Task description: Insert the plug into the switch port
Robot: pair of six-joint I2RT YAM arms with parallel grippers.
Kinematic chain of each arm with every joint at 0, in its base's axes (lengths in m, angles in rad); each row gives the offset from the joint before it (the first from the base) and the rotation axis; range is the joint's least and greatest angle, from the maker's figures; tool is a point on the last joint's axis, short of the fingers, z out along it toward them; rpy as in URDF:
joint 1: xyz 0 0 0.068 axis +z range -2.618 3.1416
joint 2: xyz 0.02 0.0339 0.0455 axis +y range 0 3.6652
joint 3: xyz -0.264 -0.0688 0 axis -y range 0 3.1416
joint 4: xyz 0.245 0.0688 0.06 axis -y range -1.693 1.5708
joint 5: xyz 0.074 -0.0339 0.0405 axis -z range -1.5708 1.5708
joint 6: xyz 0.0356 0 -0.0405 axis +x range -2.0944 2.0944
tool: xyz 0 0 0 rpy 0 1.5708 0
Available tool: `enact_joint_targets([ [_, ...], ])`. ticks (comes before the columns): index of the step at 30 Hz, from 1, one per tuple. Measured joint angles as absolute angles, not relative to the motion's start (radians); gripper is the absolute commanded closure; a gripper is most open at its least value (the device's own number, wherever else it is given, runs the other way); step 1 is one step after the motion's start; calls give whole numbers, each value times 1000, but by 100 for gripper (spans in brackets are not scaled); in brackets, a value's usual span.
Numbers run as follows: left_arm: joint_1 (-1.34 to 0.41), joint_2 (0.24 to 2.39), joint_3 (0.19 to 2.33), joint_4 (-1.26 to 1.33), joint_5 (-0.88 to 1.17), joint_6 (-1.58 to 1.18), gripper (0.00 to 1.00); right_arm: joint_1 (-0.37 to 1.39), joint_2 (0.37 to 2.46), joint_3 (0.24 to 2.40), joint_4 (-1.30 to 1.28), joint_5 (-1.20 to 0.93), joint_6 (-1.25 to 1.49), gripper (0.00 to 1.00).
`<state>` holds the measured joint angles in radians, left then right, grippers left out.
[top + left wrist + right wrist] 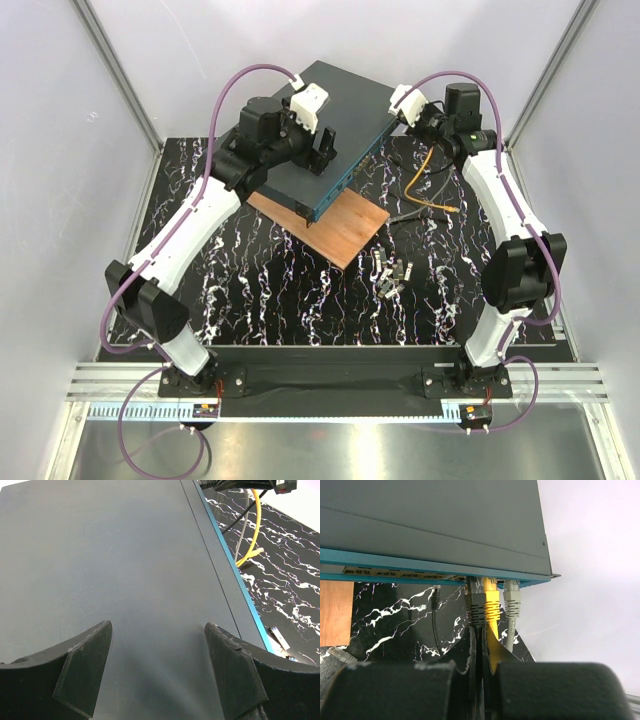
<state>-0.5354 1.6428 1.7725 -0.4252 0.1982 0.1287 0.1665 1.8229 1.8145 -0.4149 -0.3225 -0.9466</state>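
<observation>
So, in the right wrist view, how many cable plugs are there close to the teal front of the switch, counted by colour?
Dark grey plug: 1
Yellow plug: 1
Light grey plug: 1
Black plug: 1
Total: 4

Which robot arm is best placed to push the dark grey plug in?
Right. The right gripper is shut on the dark grey cable behind the plug, at the switch port. The left gripper hangs open over the top of the switch.
</observation>
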Motion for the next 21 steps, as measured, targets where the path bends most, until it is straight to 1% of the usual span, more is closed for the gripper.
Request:
enact_joint_targets([
  [13, -525, 1654, 1773, -425, 204, 122, 20, 175, 1827, 1805, -396, -299, -941, 100],
  [21, -518, 1654, 1773, -425, 206, 122, 20, 176, 1857, 1851, -420, -289, -934, 100],
])
